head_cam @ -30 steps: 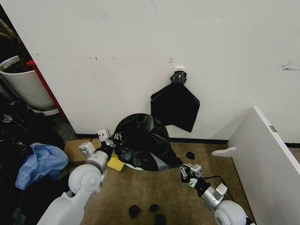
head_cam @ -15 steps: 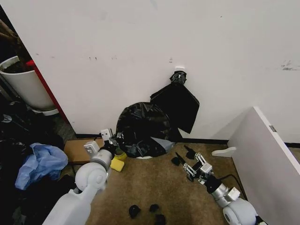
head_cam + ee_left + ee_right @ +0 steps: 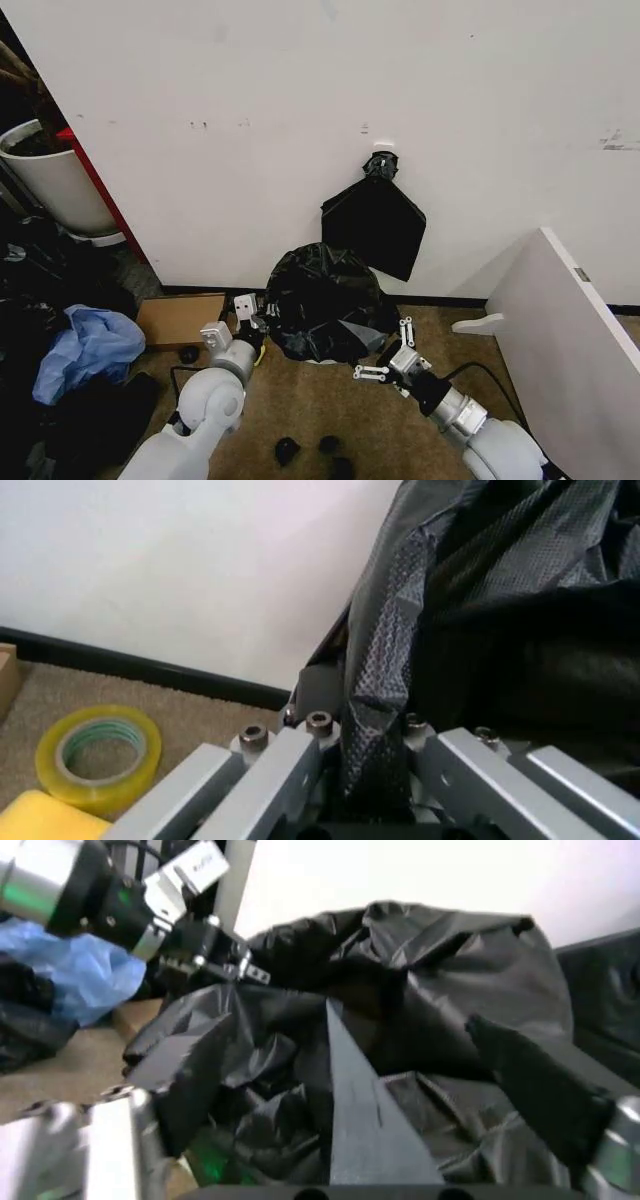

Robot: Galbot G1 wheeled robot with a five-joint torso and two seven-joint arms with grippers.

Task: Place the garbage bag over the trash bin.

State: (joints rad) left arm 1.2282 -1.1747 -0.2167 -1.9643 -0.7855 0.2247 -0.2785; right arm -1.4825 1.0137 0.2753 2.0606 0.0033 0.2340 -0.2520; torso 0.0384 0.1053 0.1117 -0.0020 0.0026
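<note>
The garbage bag (image 3: 325,312) lies as a glossy black, wrinkled mound against the wall's foot, and the right wrist view looks at its folds (image 3: 410,1020) from close by. The trash bin is hidden beneath it. My left gripper (image 3: 258,320) sits at the mound's left edge, shut on a fold of the bag (image 3: 375,727). My right gripper (image 3: 381,348) stands open at the bag's lower right edge, its white fingers (image 3: 407,330) spread wide. From the right wrist, the dark fingers (image 3: 355,1110) reach into the plastic with nothing clamped between them.
A kite-shaped black bundle (image 3: 375,225) hangs on the wall just above the bag. A yellow tape roll (image 3: 98,751) and a cardboard box (image 3: 180,318) lie to the left, with a blue bag (image 3: 90,345) and a white planter (image 3: 50,180) beyond. A white panel (image 3: 570,330) stands at the right. Small black bits (image 3: 320,445) dot the carpet.
The bag mound has shifted right and sunk lower. My left gripper followed it to the right, still holding the fold. My right gripper swung in toward the bag's edge.
</note>
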